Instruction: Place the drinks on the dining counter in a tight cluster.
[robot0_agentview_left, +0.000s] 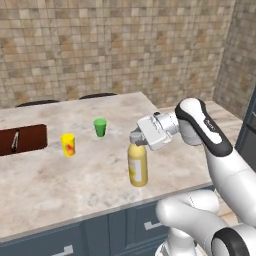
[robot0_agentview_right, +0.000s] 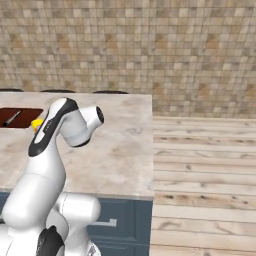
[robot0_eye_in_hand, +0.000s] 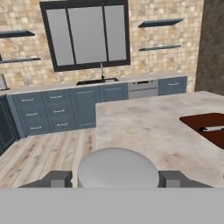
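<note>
A stout yellow bottle (robot0_agentview_left: 138, 170) with a grey cap stands upright near the front edge of the beige marble dining counter (robot0_agentview_left: 75, 175). My gripper (robot0_agentview_left: 136, 139) reaches in sideways at the bottle's top and is shut on the cap. In the hand view the round grey cap (robot0_eye_in_hand: 118, 168) sits between my two fingertips, with the gripper (robot0_eye_in_hand: 117, 179) level with the counter (robot0_eye_in_hand: 148, 127). In the right base view my arm hides the bottle over the counter (robot0_agentview_right: 125, 145).
A small yellow cup (robot0_agentview_left: 68, 144) and a small green cup (robot0_agentview_left: 100, 127) stand left of the bottle. The brown cutting board (robot0_agentview_left: 22, 139) lies at the counter's far left. Wooden floor (robot0_agentview_right: 200, 165) lies past the counter's right end. Blue cabinets (robot0_eye_in_hand: 57, 109) line the far wall.
</note>
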